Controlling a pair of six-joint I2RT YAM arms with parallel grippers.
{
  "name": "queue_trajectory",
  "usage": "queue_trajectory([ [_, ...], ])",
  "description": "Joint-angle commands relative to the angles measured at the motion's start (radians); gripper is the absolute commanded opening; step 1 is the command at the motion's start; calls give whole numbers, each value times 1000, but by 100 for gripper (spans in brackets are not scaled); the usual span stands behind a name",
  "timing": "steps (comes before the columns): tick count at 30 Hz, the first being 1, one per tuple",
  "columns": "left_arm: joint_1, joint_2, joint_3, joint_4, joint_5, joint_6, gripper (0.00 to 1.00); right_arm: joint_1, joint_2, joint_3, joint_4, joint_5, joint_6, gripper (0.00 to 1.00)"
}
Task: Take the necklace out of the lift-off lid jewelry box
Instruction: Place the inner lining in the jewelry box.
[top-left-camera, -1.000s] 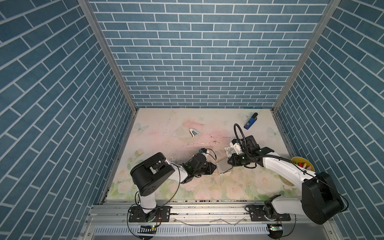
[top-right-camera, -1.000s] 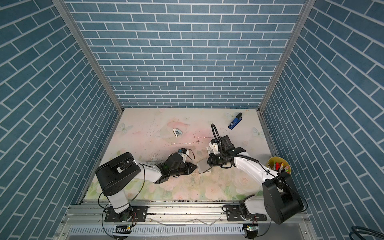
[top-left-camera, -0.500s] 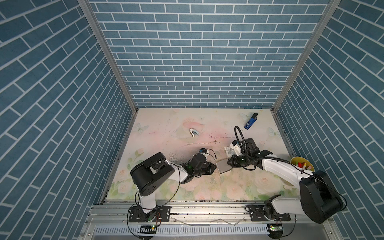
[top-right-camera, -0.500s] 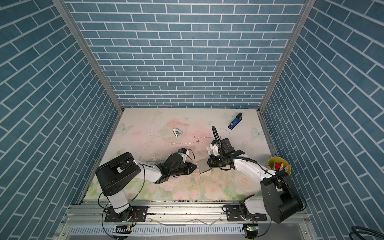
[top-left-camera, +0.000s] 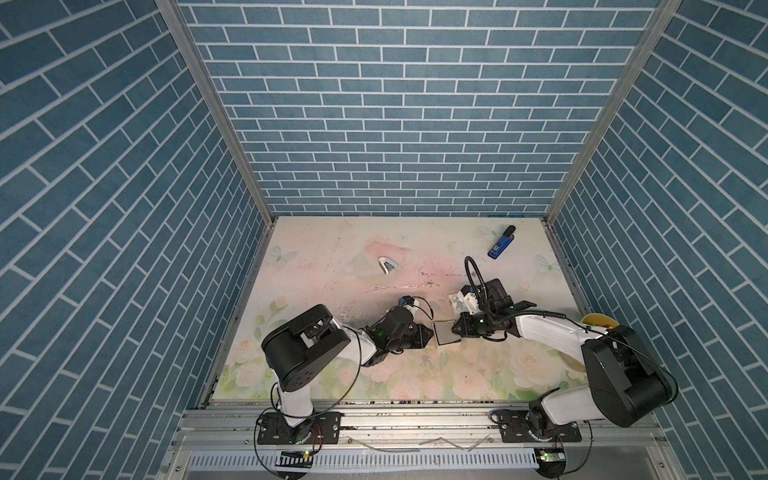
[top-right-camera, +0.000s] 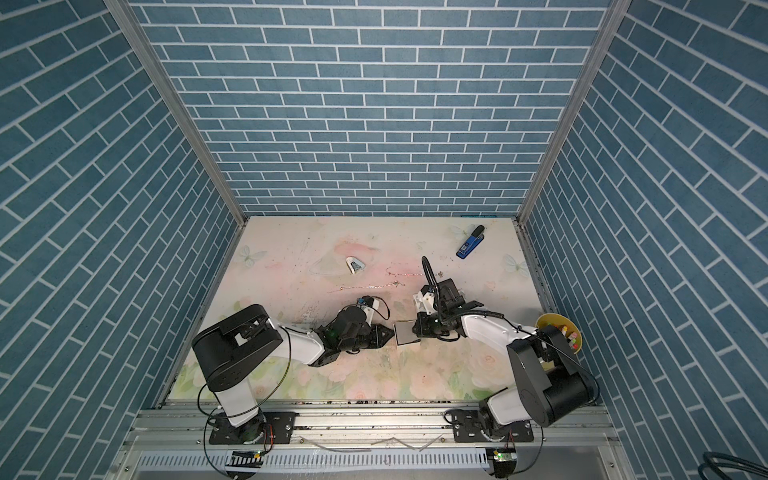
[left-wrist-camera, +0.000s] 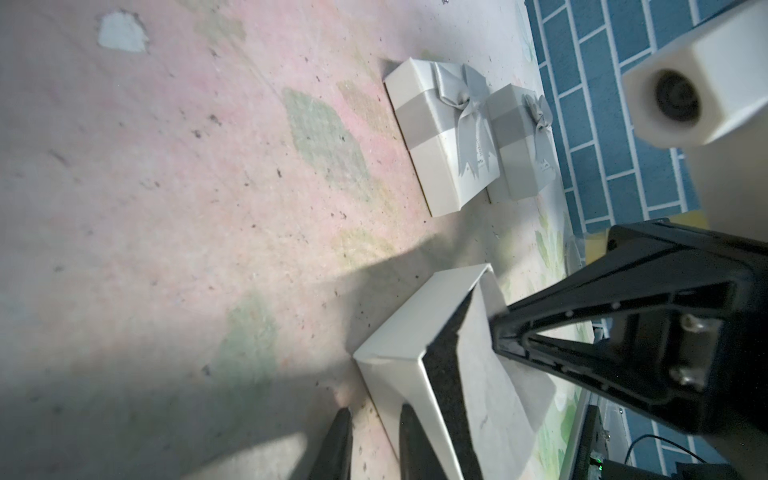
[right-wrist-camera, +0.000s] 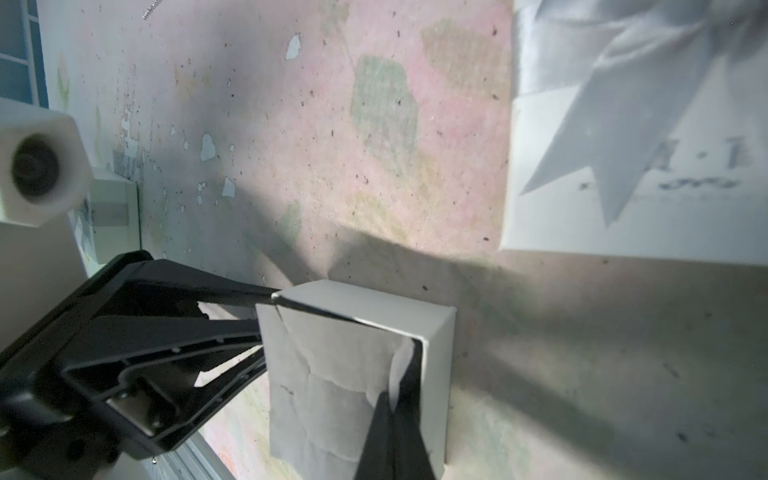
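Observation:
The open white jewelry box (top-left-camera: 446, 332) sits on the mat between both arms. A crumpled white paper sheet (right-wrist-camera: 332, 386) covers its inside over black foam (left-wrist-camera: 449, 353), and the necklace is hidden. My right gripper (right-wrist-camera: 392, 399) reaches into the box, shut, with a curled edge of the paper pinched at its tips. My left gripper (left-wrist-camera: 374, 409) is at the box's opposite side. Its jaws are narrowly open, one finger (left-wrist-camera: 415, 440) lies against the outer wall (left-wrist-camera: 399, 332), and only mat shows in the gap. A ribboned white lid (left-wrist-camera: 440, 137) lies just beyond.
A second ribboned white box (left-wrist-camera: 519, 145) stands next to the lid. Two thin chains (top-left-camera: 399, 286) (top-left-camera: 440, 274) lie on the mat farther back. A blue stapler (top-left-camera: 501, 243) is at the back right, a small white object (top-left-camera: 388, 265) mid-back, a yellow bowl (top-left-camera: 598, 321) at the right edge.
My right arm has lowered its gripper slightly. The box has turned slightly and the left arm has stayed put.

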Motion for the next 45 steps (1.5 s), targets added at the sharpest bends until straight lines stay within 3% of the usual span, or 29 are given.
queue_trajectory([
  [1, -2, 14, 19, 14, -3, 1, 22, 9, 11, -16, 15, 9, -9, 0],
  [8, 4, -4, 9, 6, -6, 5, 23, 30, -7, -3, -11, 63, -8, 0],
  [17, 26, -53, -8, -31, -6, 26, 23, 33, -101, 36, -115, 135, 19, 27],
  [30, 35, -136, 1, -139, -23, 86, 25, 33, -162, 110, -272, 191, 23, 40],
  [36, 34, -164, 21, -200, -25, 117, 25, 33, -142, 123, -315, 226, 17, 42],
  [45, 24, -165, 54, -237, -23, 126, 25, 85, -98, 182, -363, 217, -71, 32],
])
